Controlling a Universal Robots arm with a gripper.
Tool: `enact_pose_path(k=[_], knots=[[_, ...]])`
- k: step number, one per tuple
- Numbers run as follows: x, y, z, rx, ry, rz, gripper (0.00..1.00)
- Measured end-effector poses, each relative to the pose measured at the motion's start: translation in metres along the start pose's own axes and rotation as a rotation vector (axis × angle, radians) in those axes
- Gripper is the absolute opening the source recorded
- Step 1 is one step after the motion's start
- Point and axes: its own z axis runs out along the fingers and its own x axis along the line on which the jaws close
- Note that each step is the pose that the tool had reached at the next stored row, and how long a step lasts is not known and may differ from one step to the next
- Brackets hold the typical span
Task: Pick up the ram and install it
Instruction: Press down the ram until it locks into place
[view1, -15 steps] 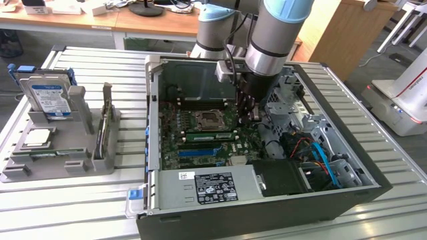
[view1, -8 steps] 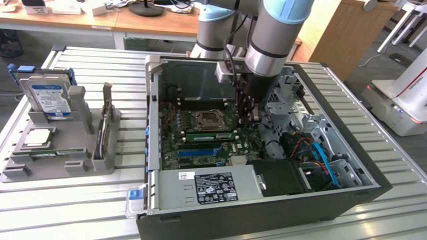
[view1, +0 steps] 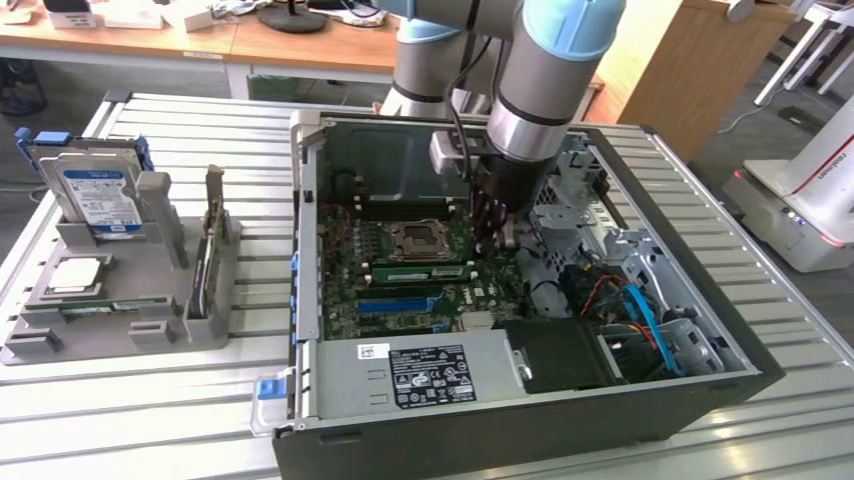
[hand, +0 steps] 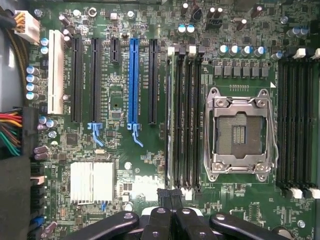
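The ram (view1: 424, 271), a narrow green stick with a white label, stands on edge in a memory slot of the motherboard, next to the empty CPU socket (view1: 416, 238). In the wrist view it shows edge-on as a thin strip (hand: 168, 115) in the outermost slot of the bank beside the CPU socket (hand: 240, 132). My gripper (view1: 506, 236) reaches down into the open computer case, near one end of the stick. Its black fingertips (hand: 176, 194) are pressed together over the end of the slot bank, so my gripper (hand: 170, 194) is shut with nothing seen between them.
The case (view1: 707, 385) lies open on a slatted metal table (view1: 147, 420), with cables and a drive cage on the exterior view's right. A grey holder (view1: 160, 330) on the left carries a hard drive (view1: 96, 190) and a square CPU chip (view1: 78, 272).
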Motion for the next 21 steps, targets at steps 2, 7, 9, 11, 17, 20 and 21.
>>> enact_pose_path(k=[2,7,9,11,17,20,21], knots=[[0.0,0.0,0.0023,0.0002,0.0,0.0,0.11],[0.0001,-0.0001,0.0078,0.0008,0.0,0.0,0.11],[0.0002,0.0,0.0085,0.0008,0.0001,0.0,0.11],[0.0002,0.0,0.0085,0.0008,0.0001,0.0,0.11],[-0.0013,-0.0001,0.0095,0.0009,0.0,0.006,0.11],[-0.0014,-0.0001,0.0095,0.001,0.0,0.007,0.11],[-0.0014,-0.0001,0.0097,0.0009,0.0001,0.007,0.11]])
